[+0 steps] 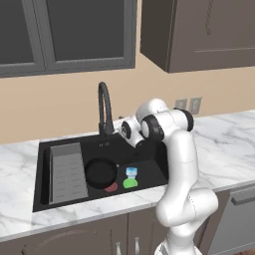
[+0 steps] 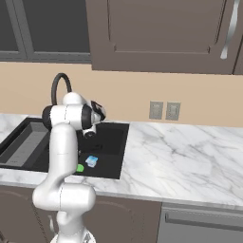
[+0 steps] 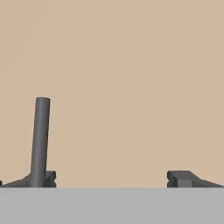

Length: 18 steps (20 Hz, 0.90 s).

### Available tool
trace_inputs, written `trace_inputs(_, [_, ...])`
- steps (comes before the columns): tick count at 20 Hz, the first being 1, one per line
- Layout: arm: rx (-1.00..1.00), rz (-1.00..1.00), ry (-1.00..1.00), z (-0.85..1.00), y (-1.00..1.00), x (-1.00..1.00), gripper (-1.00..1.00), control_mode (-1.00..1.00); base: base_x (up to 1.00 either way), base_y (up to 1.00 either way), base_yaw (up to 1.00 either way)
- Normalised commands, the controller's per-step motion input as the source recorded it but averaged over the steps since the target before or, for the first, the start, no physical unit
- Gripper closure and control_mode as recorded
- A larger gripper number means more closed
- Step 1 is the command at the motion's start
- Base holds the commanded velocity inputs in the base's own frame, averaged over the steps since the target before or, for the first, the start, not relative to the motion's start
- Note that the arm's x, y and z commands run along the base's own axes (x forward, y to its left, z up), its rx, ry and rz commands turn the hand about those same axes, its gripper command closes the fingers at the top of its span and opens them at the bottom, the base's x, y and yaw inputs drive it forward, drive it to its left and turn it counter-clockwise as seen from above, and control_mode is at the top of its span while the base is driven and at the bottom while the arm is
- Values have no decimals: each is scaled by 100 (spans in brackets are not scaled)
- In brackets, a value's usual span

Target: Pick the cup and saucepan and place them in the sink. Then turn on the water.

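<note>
jaws spread wide and holding nothing, the gripper (image 3: 112, 178) points at the tan wall behind the sink (image 1: 45, 149), with a thin dark upright bar (image 3: 40, 142) rising just beside its left fingertip in the hand view; it looks like part of the faucet (image 1: 104, 107), though whether it is the lever or the neck cannot be told. seen from the left base, the white arm bends over the right end of the basin and the hand sits close to the faucet's base, near the back rim.

both items are already down in the basin. the saucepan (image 1: 101, 172) lies flat on the sink floor beside the grey ribbed rack (image 1: 67, 172), its rim next to the red drain (image 1: 111, 188). the green cup (image 1: 130, 183) lies on the floor a little to the right of the pan, with a separate pale blue item just behind it; the right base view shows it near the front wall of the sink.

no stream runs from the spout, so the placing appears done and the step in hand is turning on the water. the next move likely calls for easing the open fingers against the faucet control and pushing it over, without snagging the tall neck.
</note>
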Motion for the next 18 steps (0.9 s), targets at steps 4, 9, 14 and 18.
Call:
trace_inputs(4, [6,-14,27,-5,-21,62,-100,-100,0,0,0])
trace_inputs(9, [35,-25,24,-27,-88,56,-100,-100,0,0,0])
trace_inputs(14, [58,-26,-5,-61,-100,38,-100,-100,0,0,0])
trace_inputs(18, [76,-18,-22,-76,-100,41,-100,-100,0,0,0])
